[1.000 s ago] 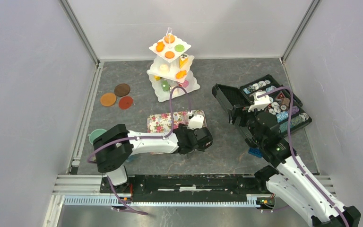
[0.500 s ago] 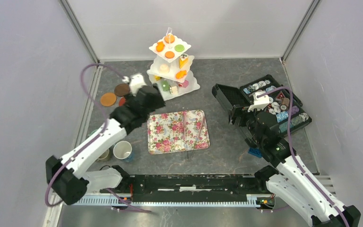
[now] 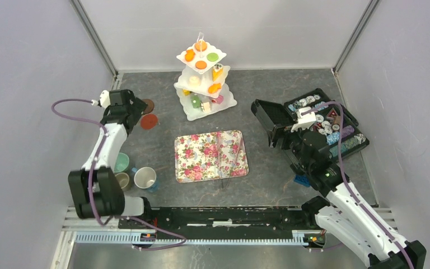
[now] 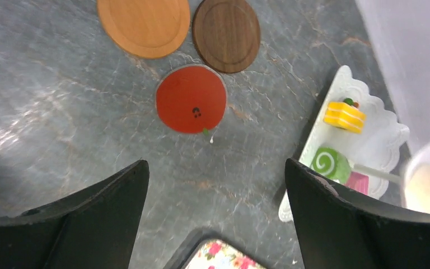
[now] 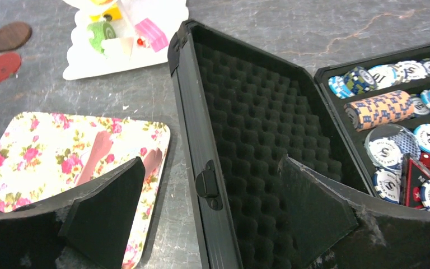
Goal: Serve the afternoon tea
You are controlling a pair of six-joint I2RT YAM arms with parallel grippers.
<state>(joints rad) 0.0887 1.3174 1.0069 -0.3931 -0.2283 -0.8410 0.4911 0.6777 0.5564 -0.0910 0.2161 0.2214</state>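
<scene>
At the table's far left, the left gripper hangs with jaws spread wide and empty over 3 round saucers, near the tiered stand of toy cakes. The right gripper, also spread and empty, hovers over the open black case; 3 cups stand near the left arm's base.

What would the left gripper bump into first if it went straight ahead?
Probably the red saucer, lying flat just ahead of the open left gripper; it might touch bare table first, depth is unclear.
</scene>
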